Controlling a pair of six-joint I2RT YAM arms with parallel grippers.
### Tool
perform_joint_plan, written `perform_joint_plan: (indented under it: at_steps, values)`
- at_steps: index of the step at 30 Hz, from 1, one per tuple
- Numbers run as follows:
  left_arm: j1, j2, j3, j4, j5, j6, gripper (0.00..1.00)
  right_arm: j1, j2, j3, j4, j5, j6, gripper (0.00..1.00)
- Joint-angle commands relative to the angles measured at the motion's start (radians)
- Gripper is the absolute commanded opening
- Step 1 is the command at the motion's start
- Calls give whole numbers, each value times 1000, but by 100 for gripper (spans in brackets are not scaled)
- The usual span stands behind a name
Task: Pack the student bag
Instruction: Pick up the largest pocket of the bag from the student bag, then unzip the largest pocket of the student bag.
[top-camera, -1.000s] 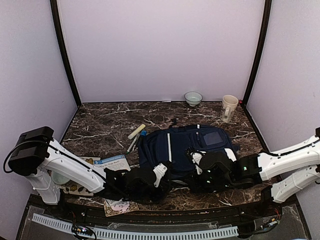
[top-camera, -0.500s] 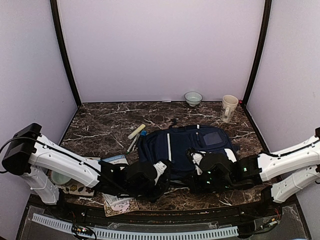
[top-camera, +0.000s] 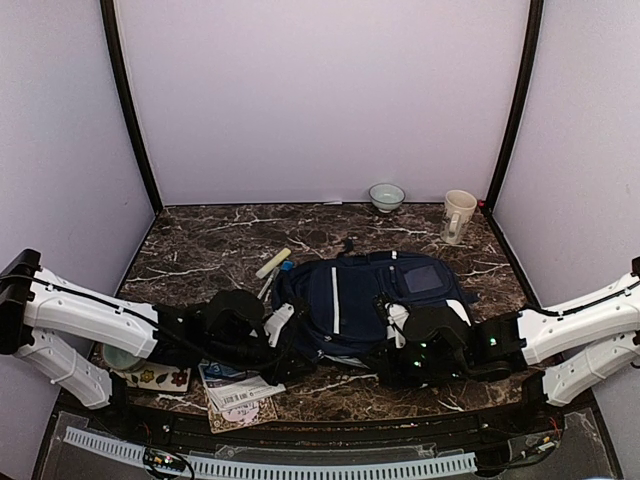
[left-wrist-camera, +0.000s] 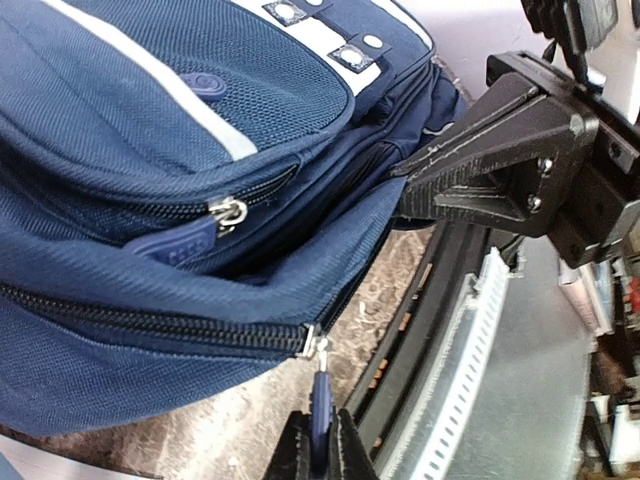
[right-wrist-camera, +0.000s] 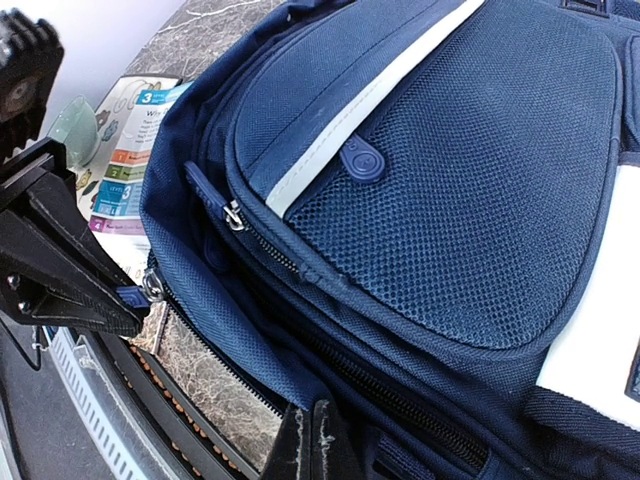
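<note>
student bag (top-camera: 365, 295) lies flat mid-table (top-camera: 200, 250), a touch toward 3 o'clock, white stripes up. left gripper (left-wrist-camera: 320, 448) sits at the bag's 8 o'clock corner, fingers pinching the blue zipper pull (left-wrist-camera: 320, 398) (slider just above it on the long zip). right gripper (right-wrist-camera: 313, 432) is at the bag's 6 o'clock edge, fingers pressed together on a fold of bag fabric. booklet (top-camera: 235, 385) at table 7 o'clock, bowl (top-camera: 387, 196) near 12, mug (top-camera: 458, 215) at 1

Navy student bag (top-camera: 360, 292) with white stripes on brown white-veined marble table (top-camera: 200, 245).
</note>
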Motion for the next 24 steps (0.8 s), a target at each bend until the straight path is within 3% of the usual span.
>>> perform_joint_plan:
  at_steps: [1,2,7,8,10,13,24]
  values:
    - [44,-58,-46,-117,45,-83,7,-12,2,-37,-154,123,7,0]
    - [44,-62,-37,-148,10,-75,16,-11,7,-31,-151,127,3,0]
    - [-22,-112,-18,-266,-235,-11,78,-12,53,24,-154,133,-24,0]
    - [-85,-113,8,-305,-322,15,81,-12,63,34,-156,132,-29,0]
    - [-209,-75,95,-415,-548,41,82,-11,81,61,-161,130,-40,0]
    - [-266,37,210,-564,-713,14,80,-12,103,102,-165,126,-59,0]
    - [-338,303,303,-389,-798,4,66,-11,136,167,-183,119,-91,0]
